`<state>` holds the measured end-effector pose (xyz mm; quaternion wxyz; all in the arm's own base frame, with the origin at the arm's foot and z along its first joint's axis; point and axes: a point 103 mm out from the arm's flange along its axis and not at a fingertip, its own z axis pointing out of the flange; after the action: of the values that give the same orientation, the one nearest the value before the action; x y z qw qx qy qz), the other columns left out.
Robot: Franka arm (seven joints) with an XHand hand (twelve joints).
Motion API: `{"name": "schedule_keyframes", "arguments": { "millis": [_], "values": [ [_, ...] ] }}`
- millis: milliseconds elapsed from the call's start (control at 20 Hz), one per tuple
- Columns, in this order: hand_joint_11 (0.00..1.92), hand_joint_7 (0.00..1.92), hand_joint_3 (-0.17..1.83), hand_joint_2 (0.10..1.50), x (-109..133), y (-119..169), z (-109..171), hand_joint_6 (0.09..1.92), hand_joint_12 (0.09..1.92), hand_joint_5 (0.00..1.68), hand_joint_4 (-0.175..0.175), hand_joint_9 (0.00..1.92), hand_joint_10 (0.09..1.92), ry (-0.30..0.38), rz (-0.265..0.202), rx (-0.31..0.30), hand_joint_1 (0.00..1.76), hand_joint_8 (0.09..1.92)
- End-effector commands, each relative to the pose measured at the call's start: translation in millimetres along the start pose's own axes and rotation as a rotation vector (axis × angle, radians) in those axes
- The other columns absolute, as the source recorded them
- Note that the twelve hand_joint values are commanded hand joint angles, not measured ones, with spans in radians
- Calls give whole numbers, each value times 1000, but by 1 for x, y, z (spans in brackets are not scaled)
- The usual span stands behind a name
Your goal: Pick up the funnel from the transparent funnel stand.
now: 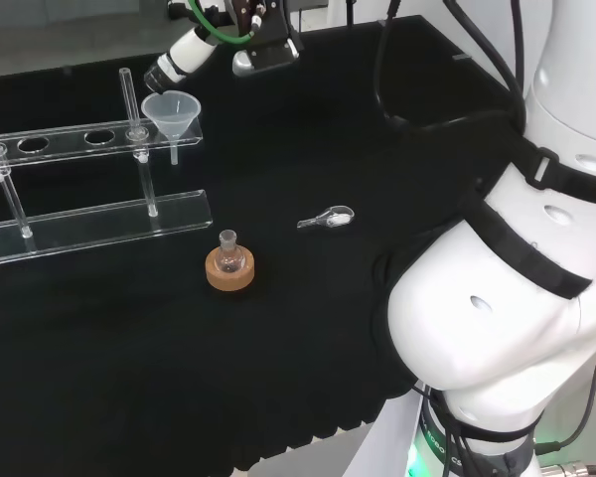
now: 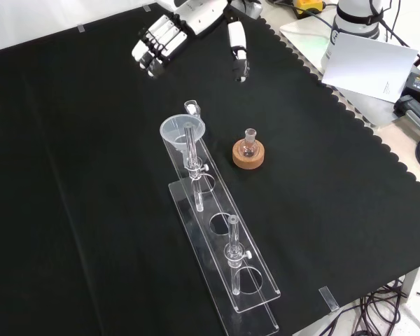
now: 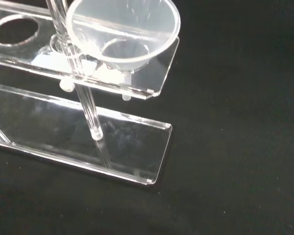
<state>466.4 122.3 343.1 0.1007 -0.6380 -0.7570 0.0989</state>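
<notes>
A translucent white funnel (image 1: 173, 109) (image 2: 181, 130) (image 3: 123, 33) sits upright in the end hole of the clear funnel stand (image 1: 99, 214) (image 2: 224, 259) (image 3: 112, 142). Its spout hangs down through the stand's upper shelf. In the front view the hand (image 2: 169, 35) hovers at the top, well behind the funnel, with straight fingers spread, thumb (image 2: 238, 52) apart, and nothing held. The wrist view looks closely at the funnel and the stand's end.
A small round-bottom flask on a cork ring (image 1: 229, 266) (image 2: 249, 152) stands right of the stand in the front view. A small clear spoon (image 1: 327, 218) lies on the cloth in the head view. The arm's white links (image 1: 517, 298) fill the head view's right.
</notes>
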Motion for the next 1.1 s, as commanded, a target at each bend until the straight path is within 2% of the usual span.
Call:
{"name": "schedule_keyframes", "arguments": {
  "millis": [50,450,850,1100],
  "values": [
    [0,0,3,567,5,5,14,87,87,0,14,0,87,-11,21,47,447,87],
    [0,0,10,583,14,32,25,87,87,0,16,0,87,-29,57,88,484,87],
    [0,0,11,587,4,65,30,87,87,0,12,0,87,-37,112,110,495,87],
    [0,0,10,586,12,71,34,87,87,0,10,0,87,-46,95,127,503,87]
  ]
}}
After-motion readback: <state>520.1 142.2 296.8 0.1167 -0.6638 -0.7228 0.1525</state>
